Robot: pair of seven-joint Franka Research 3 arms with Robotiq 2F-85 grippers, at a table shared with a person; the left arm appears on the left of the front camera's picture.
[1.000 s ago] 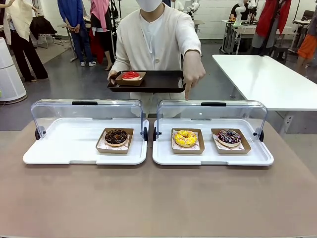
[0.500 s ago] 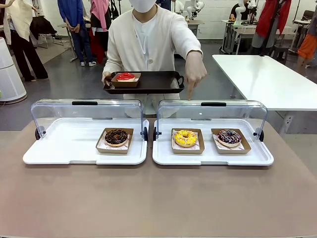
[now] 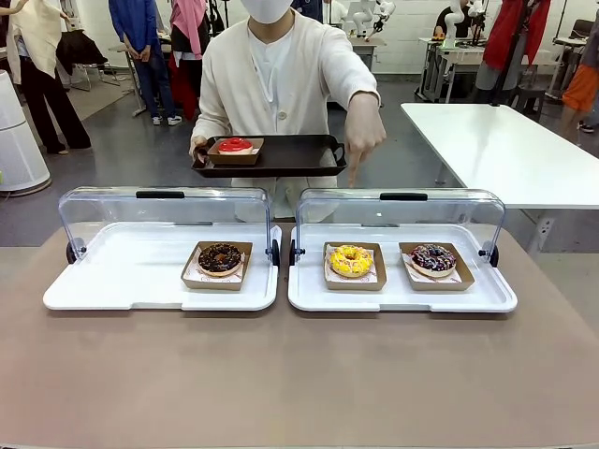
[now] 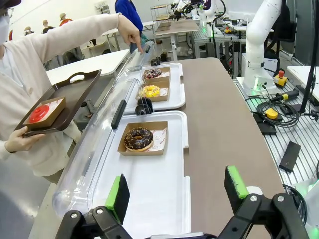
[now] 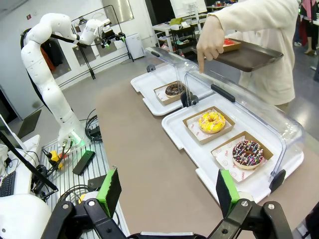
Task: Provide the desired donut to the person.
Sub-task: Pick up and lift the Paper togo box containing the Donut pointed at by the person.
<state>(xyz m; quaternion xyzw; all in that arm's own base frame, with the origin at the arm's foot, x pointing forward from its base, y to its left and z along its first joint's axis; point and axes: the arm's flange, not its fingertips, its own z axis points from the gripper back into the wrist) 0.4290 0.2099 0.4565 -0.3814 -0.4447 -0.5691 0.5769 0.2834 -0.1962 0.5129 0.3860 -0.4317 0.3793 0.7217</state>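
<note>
Person point(image 3: 281, 84) holding black tray point(image 3: 299, 154) with red donut point(image 3: 235, 145), pointing hand point(image 3: 363, 138) with index finger down, seemingly at yellow donut point(image 3: 350, 260) in right display case point(image 3: 402, 301), left gripper point(image 4: 177, 189) and right gripper point(image 5: 168, 191) both spread wide, empty

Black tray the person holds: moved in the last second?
Yes. The black tray has shifted slightly toward picture left; its left end now sits nearer the left cover's black handle.
</note>
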